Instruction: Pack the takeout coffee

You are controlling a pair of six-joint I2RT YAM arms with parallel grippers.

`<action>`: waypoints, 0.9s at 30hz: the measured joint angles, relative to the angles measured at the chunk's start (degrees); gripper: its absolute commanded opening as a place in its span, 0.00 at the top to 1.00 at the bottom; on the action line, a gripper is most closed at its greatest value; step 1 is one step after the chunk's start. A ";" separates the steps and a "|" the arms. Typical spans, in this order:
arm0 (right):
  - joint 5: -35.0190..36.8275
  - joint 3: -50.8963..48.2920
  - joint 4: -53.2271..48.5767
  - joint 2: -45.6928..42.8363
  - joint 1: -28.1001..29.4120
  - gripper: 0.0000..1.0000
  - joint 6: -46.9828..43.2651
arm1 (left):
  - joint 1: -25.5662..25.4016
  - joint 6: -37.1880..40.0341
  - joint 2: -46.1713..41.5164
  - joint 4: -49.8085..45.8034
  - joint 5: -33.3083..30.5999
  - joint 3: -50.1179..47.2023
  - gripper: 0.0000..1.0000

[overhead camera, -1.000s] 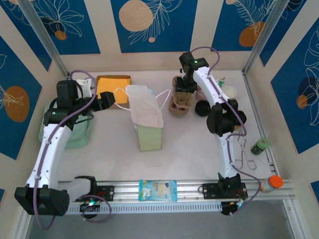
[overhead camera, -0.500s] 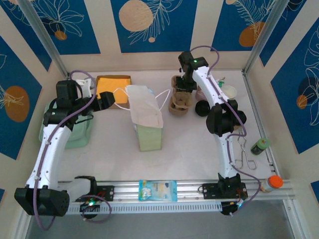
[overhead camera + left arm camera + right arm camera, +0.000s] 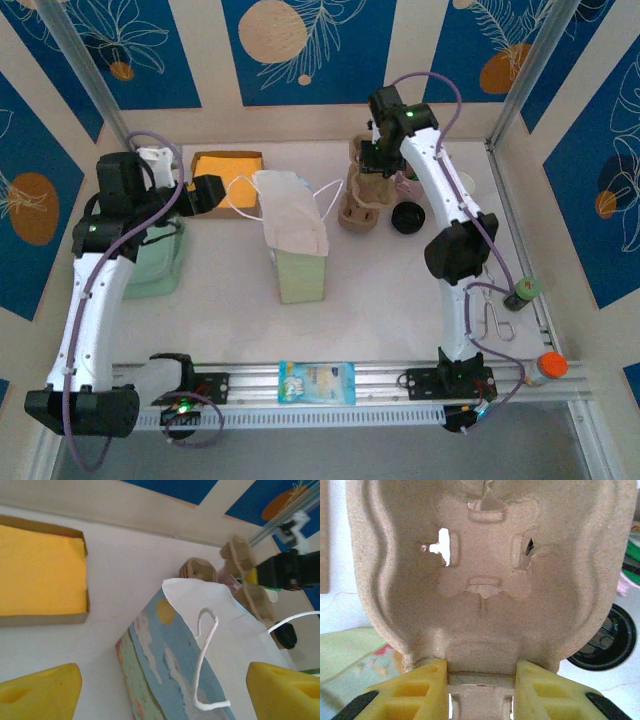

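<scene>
The takeout coffee (image 3: 407,217) stands right of centre, seen from above as a round black lid (image 3: 604,641). A moulded pulp cup carrier (image 3: 362,205) hangs tilted up beside it. My right gripper (image 3: 373,163) is shut on the carrier's edge (image 3: 481,677), and its yellow fingers (image 3: 420,690) press a ridge from both sides. The paper bag (image 3: 292,238) stands in the middle, its mouth (image 3: 220,615) flattened, with white cord handles. My left gripper (image 3: 205,192) hovers open at the bag's left handle, with the bag's printed side (image 3: 165,665) between its fingers and apart from them.
An open box of orange napkins (image 3: 228,170) lies at the back left, and a pale green container (image 3: 160,262) sits under the left arm. Cups (image 3: 455,183) crowd the back right. Tongs (image 3: 494,320), a green object (image 3: 523,291), an orange-capped bottle (image 3: 546,368) and a blue packet (image 3: 317,382) lie near the front.
My right gripper closed on the pulp carrier and raised it, tilting it up. My left gripper drew slightly back and left, with its jaws a little wider.
</scene>
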 measured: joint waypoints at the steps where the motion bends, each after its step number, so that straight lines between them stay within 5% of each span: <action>1: 0.22 0.04 -0.39 -1.55 0.00 0.68 -0.13 | 0.02 0.50 -0.04 -0.57 -1.40 1.11 0.14; 13: -1.18 2.29 -5.29 -13.22 2.64 0.68 -1.16 | -0.46 6.08 12.28 0.17 0.04 15.61 0.15; 20: -3.30 2.75 -7.87 -17.81 4.20 0.68 -1.75 | -7.39 15.54 27.08 -2.89 2.58 26.71 0.14; 27: -5.09 2.91 -9.31 -20.11 4.85 0.68 -1.77 | -13.66 25.59 41.46 -16.46 3.74 48.09 0.15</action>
